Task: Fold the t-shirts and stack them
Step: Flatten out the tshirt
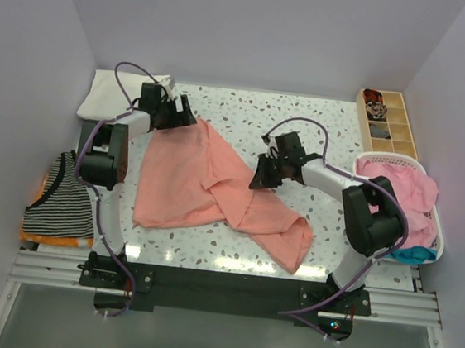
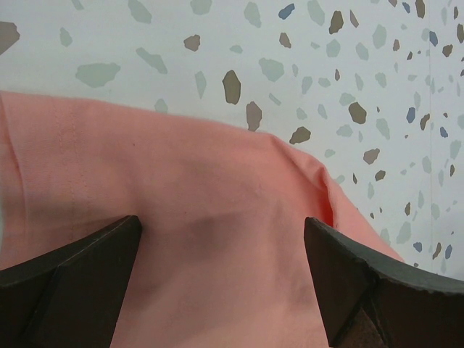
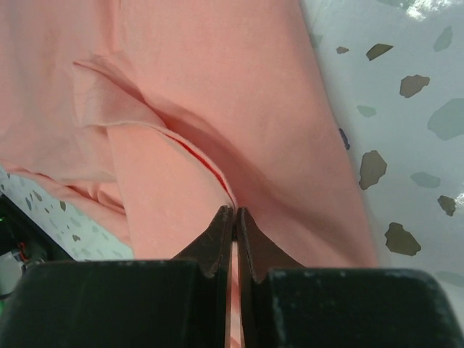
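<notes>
Top: one salmon tee [image 1: 214, 190] is spread on the speckled table [image 1: 305, 119]. One striped tee [image 1: 63, 204] is laid left. A pink tee [image 1: 407, 189] and a teal tee [image 1: 412, 253] are heaped in one basket [image 1: 394, 160] right. Walls are lilac.
Left wrist: the left gripper [image 2: 221, 239] is held wide over the salmon hem.
Right wrist: the right gripper [image 3: 235, 217] is pinched on a salmon fold.

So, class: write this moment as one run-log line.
left hand: open, over salmon t-shirt edge | right hand: shut on a fold of it
</notes>
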`<action>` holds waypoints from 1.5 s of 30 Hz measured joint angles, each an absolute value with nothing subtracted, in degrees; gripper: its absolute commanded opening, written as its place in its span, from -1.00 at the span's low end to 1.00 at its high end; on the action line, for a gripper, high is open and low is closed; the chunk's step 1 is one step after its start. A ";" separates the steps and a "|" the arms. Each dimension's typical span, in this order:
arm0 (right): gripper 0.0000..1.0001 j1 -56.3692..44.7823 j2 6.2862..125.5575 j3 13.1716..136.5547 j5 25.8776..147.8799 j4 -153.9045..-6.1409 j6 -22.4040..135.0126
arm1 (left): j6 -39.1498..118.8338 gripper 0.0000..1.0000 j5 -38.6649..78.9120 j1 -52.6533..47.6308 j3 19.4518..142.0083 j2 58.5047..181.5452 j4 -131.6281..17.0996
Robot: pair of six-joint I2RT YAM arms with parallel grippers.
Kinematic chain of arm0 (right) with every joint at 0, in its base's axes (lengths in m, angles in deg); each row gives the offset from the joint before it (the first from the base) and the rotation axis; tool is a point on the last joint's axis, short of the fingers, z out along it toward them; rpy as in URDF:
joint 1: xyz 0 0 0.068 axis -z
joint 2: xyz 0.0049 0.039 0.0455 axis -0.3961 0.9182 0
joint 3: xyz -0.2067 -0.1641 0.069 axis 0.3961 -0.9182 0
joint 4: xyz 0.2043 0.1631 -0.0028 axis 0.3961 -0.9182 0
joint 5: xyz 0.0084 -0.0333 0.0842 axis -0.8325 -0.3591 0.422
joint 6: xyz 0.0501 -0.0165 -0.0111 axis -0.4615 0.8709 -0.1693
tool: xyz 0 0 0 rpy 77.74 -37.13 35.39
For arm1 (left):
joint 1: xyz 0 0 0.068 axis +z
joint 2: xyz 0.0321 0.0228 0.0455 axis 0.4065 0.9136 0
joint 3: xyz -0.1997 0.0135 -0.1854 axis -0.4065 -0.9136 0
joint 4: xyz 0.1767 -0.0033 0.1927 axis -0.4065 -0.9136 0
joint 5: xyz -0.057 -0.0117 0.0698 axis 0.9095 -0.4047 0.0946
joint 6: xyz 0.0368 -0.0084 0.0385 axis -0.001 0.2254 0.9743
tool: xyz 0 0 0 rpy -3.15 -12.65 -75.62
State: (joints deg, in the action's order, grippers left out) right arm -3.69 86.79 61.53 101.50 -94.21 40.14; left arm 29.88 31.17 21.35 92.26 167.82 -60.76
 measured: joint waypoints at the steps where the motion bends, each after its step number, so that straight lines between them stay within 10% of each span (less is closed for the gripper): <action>1: -1.00 -3.58 86.79 61.53 101.50 -94.24 40.20 | 29.90 1.00 31.19 21.38 92.26 167.82 -60.76; 8: -1.00 0.72 85.37 65.82 93.46 -98.58 40.22 | 29.88 1.00 31.50 21.46 92.26 167.82 -60.73; 18: -1.00 15.02 98.22 112.02 72.34 -107.74 42.65 | 28.72 1.00 32.86 21.73 92.26 167.82 -60.36; 20: -0.70 15.59 105.85 122.43 67.86 -110.08 43.07 | 28.00 1.00 33.51 21.73 92.26 167.84 -60.10; 23: 0.40 15.61 116.32 132.41 62.83 -111.85 43.09 | 27.81 1.00 34.19 21.73 92.26 167.84 -59.66; 24: 0.41 15.54 119.60 134.16 61.33 -112.49 43.48 | 27.78 1.00 34.32 21.73 92.24 167.84 -59.49; 31: 0.46 15.39 124.32 125.18 55.53 -115.96 43.83 | 27.83 1.00 34.67 21.73 90.60 167.71 -57.50; 45: 0.47 13.64 85.81 83.91 71.90 -109.93 40.97 | 26.91 1.00 30.93 20.02 78.73 157.37 -54.24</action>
